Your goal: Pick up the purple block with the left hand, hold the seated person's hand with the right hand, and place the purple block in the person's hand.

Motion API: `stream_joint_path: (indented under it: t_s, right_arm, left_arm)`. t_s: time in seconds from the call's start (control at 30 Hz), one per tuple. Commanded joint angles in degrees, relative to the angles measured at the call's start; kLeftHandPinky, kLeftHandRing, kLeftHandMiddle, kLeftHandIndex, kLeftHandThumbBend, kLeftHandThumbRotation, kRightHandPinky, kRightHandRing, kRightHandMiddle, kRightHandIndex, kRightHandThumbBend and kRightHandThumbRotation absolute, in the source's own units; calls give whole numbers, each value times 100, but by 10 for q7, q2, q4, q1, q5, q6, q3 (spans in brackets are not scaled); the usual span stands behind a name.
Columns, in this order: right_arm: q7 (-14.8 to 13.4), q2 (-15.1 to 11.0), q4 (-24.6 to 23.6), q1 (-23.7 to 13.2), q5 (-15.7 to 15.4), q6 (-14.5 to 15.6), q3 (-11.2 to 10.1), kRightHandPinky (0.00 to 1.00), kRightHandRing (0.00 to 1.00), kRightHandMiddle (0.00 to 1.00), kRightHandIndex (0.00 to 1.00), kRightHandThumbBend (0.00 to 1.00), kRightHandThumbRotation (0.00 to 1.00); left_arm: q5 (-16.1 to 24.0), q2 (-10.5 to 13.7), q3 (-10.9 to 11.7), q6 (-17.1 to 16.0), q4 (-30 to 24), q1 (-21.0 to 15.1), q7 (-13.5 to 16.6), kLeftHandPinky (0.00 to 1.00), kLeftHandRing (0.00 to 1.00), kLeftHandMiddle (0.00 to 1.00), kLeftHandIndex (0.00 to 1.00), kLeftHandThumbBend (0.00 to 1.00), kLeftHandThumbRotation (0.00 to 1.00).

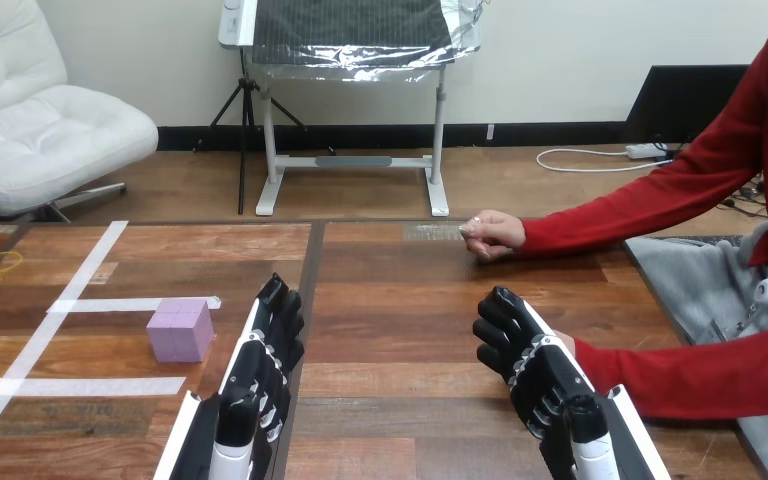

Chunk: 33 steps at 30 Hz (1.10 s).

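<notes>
Wooden tabletop (390,300) carries the purple block (180,331), untouched, so your pick-up is not yet done. Just right of the block, your left robot hand (272,335) reaches forward, stretched straight and empty. Well right of the block, your right robot hand (512,345) sits over the end of the person's near sleeve (680,375); it is open and grips nothing. The handover remains.

Purple block (180,332) sits on wooden table (400,300), by white tape strips (90,386). Left hand (268,350) just right of block, fingers straight, not touching it. Right hand (520,355) lies at the end of person's nearer red sleeve (680,375); it grips nothing. Person's farther hand (490,236) rests fisted on table, well apart.
</notes>
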Motion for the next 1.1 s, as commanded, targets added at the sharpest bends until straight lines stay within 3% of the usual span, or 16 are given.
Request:
stream_joint_path:
  t_s: [0.0, 0.2, 0.43, 0.7, 1.07]
  right_arm:
    - [-2, 5, -28, -20, 1, 1, -5, 95, 95, 95, 95, 76, 100]
    - [1, 4, -23, -25, 1, -1, -5, 95, 95, 95, 95, 75, 100]
    - [-1, 7, -19, -31, -2, -1, -7, 95, 94, 94, 95, 74, 100]
    - [-1, 8, -13, -39, -2, -6, -8, 95, 94, 94, 94, 74, 100]
    - [-5, 9, -15, -45, -8, -2, -10, 95, 95, 95, 94, 74, 100]
  left_arm:
    - [-5, -11, 10, -1, -23, -34, -3, 100, 100, 100, 100, 82, 100]
    - [5, 1, 21, -9, -12, -48, -9, 100, 100, 100, 100, 82, 100]
    - [70, 24, 61, -54, 25, -94, 1, 100, 100, 100, 100, 79, 100]
    - [127, 55, 101, -67, 46, -154, 17, 95, 100, 100, 100, 81, 98]
    - [161, 95, 144, -18, 48, -248, 37, 92, 100, 100, 100, 96, 93]
